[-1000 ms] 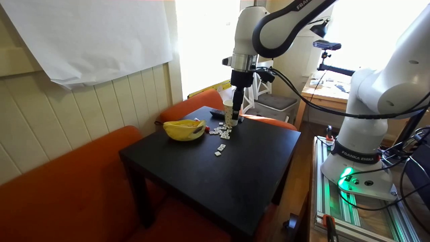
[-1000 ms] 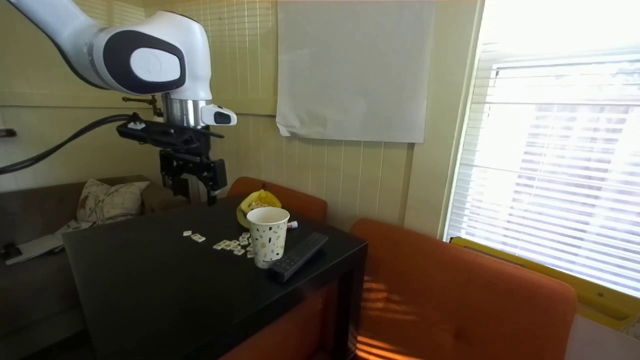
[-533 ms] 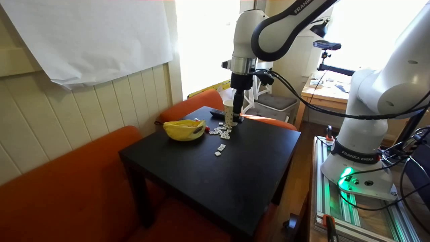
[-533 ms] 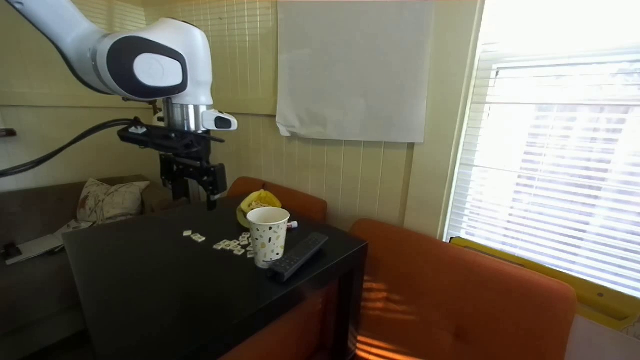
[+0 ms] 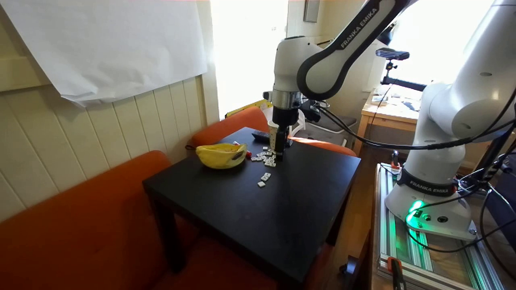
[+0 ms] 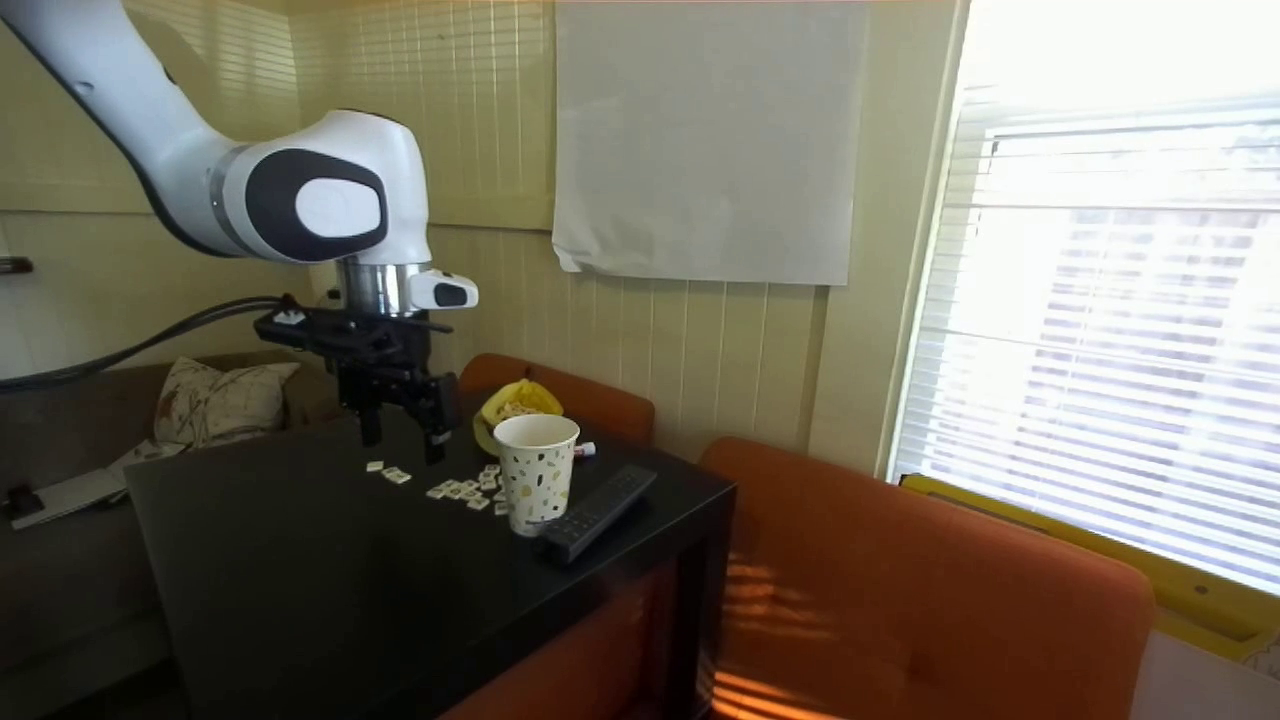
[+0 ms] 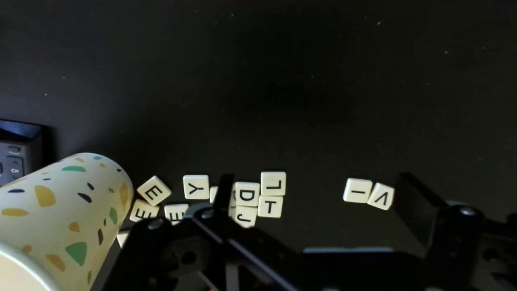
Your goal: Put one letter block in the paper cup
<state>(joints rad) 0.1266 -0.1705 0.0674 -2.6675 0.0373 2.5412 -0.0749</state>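
The paper cup (image 6: 538, 480) is pale with coloured specks and stands upright on the black table. It shows at the left of the wrist view (image 7: 64, 210) and partly behind the gripper in an exterior view (image 5: 273, 139). White letter blocks (image 6: 460, 490) lie in a cluster beside the cup, with a few others apart. In the wrist view, the I block (image 7: 358, 190) and V block (image 7: 381, 196) appear between the fingers, as do the L block (image 7: 273, 183) and T block (image 7: 270, 206). My gripper (image 7: 316, 176) is open and empty above the blocks. One finger hides part of the cluster.
A black remote (image 6: 598, 512) lies right beside the cup. A yellow banana-shaped holder (image 5: 221, 156) sits near the table's edge, with a red and white tube (image 5: 248, 154) beside it. Orange seats (image 5: 252, 123) border the black table (image 5: 242, 217).
My gripper has moved down toward the table and the blocks, staying open. The cup, blocks and other objects have not moved.
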